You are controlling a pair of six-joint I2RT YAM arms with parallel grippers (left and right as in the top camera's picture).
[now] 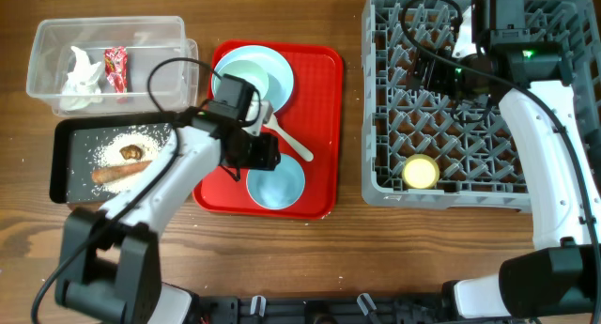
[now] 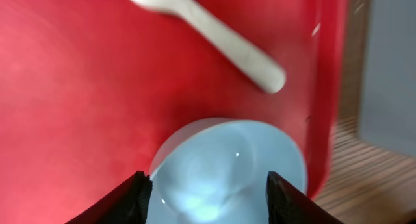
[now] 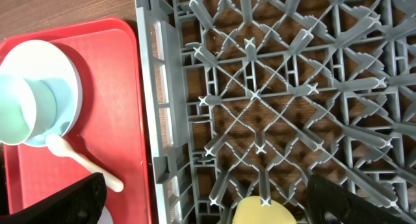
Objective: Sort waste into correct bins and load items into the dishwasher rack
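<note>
While the right gripper (image 3: 205,201) hangs spread wide and empty over the dishwasher rack (image 1: 470,196), where the yellow cup (image 1: 420,172) sits near the wall on the robot's side, we judge that the coming move belongs to the left gripper (image 2: 209,197). It is far nearer the dishes left on the red tray (image 1: 319,99). Its fingers (image 2: 138,197) are parted about halfway with nothing between them yet. The light blue bowl (image 2: 227,165) lies straight ahead of them, its rim reaching wider than the gap. The bowl rests at the tray's near end, close to the edge. Being round, it offers no long axis, so we need only close in. The white spoon (image 2: 214,32) lies slantwise beyond the bowl, apart from it.
</note>
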